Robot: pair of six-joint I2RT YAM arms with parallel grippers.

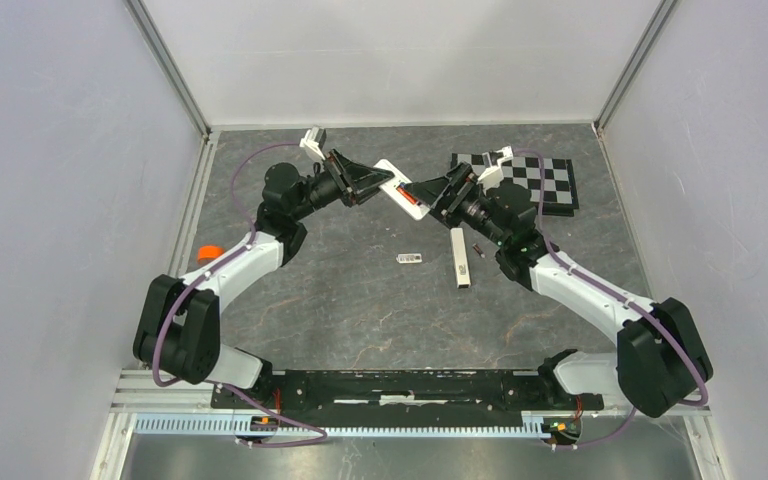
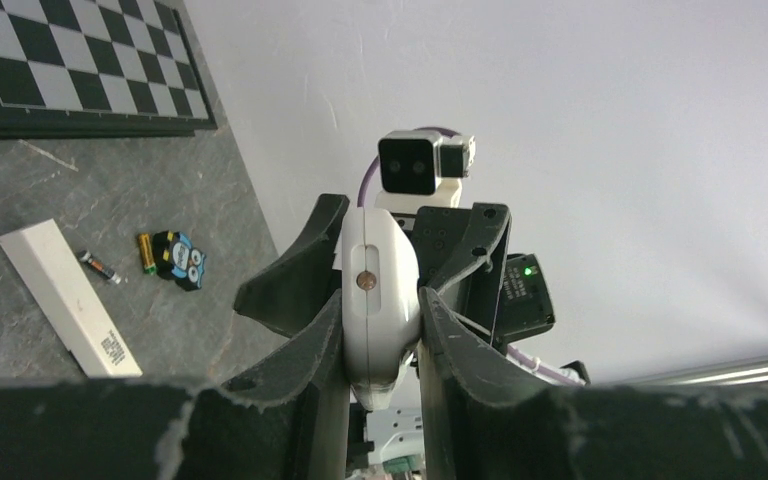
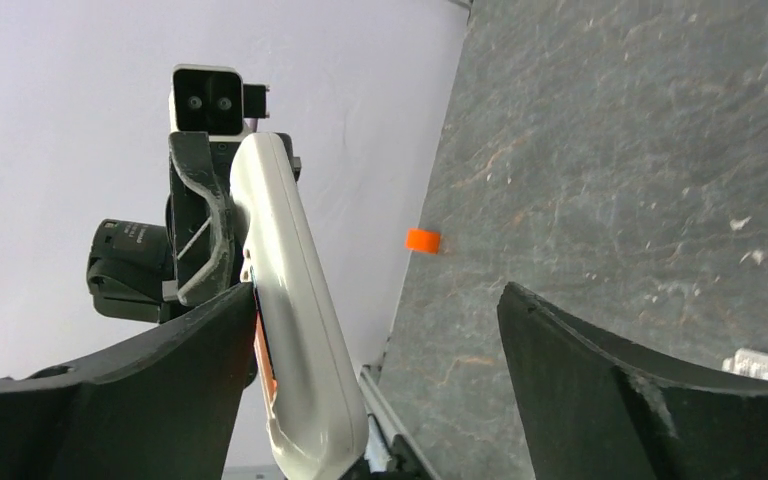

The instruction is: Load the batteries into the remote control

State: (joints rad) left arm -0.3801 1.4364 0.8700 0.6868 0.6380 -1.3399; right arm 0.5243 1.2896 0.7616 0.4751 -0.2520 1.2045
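Left wrist view: the left claw (image 2: 382,320) clamps the remote control (image 2: 378,270) aloft, edge-on, apparently steadying it for loading. The right claw (image 3: 378,295) gapes empty around it, while the batteries (image 2: 98,266) wait on the table (image 2: 20,190) beside a white bar (image 2: 60,295).

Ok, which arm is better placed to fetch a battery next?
Right. The right gripper is open, gripping nothing, and the batteries lie on the table near that arm, beside the white bar. The left gripper is shut on the remote control, holding it off the table.
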